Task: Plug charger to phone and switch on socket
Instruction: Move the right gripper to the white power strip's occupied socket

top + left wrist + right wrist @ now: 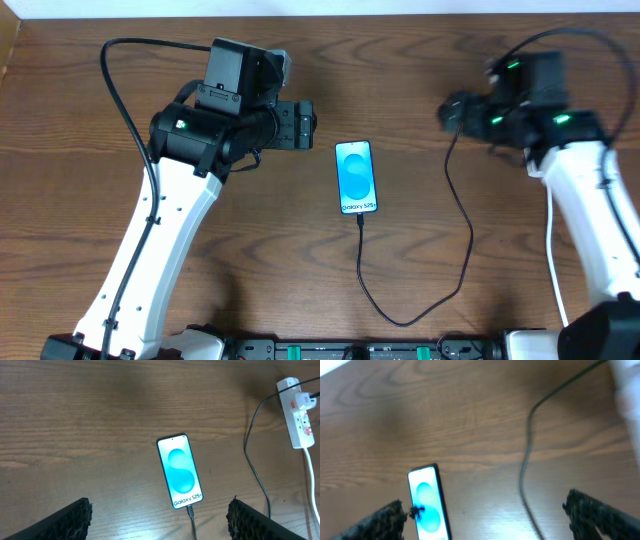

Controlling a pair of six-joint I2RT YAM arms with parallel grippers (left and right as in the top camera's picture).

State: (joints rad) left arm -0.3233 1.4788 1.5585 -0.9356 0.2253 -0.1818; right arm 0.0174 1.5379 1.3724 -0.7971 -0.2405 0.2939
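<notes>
Already we see the charger cable (245, 445) seated in the bottom edge of the Galaxy S25+ phone (180, 472), which lies face up on the desk (75, 435). The cable loops away below the phone, then climbs to its right to a white adapter (306, 399) in the power strip (295, 422), well off to the phone's upper right. We judge that only the switch is left.

Both pairs of fingers are released and empty. The left fingers (65, 520) are spread wide, high up and to the left of the phone's upper end. The right fingers (592, 510) are spread over the cable to the right of the phone, in a blurred view.

Our worry is the cable, which runs close beside the strip. Fingers reaching for a red switch could hook it, drag the phone or pull the plug out. The strip looks loose, so an off-centre press may shove it rather than rock the switch. A press on the wrong switch would leave the adapter dead. We cannot tell whether any switch is on now.
</notes>
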